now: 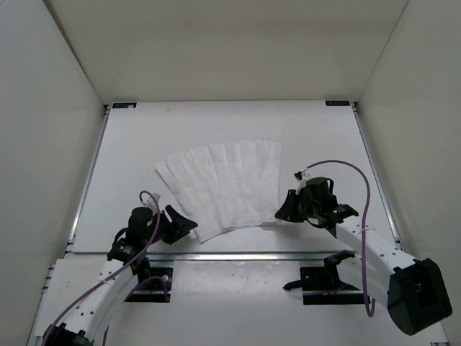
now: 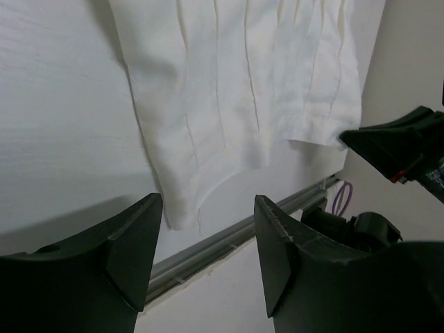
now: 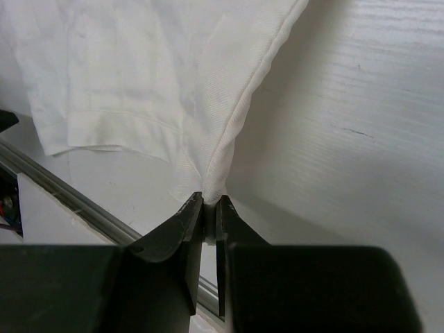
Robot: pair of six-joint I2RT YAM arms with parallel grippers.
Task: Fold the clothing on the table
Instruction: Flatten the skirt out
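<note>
While one white pleated skirt (image 1: 223, 189) lies fanned out on the desk (image 1: 144, 137), two claws sit at its near hem, the left claw (image 1: 186, 222) spread just beside one corner, the right claw (image 1: 282, 213) pinching the other corner.

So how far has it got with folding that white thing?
Barely started. Done: the clothing lies spread flat on the table, with no fold visible. In hand: the right gripper pinches its near right corner; the left gripper is open beside the near left corner, holding nothing. Left: all the folding.
</note>
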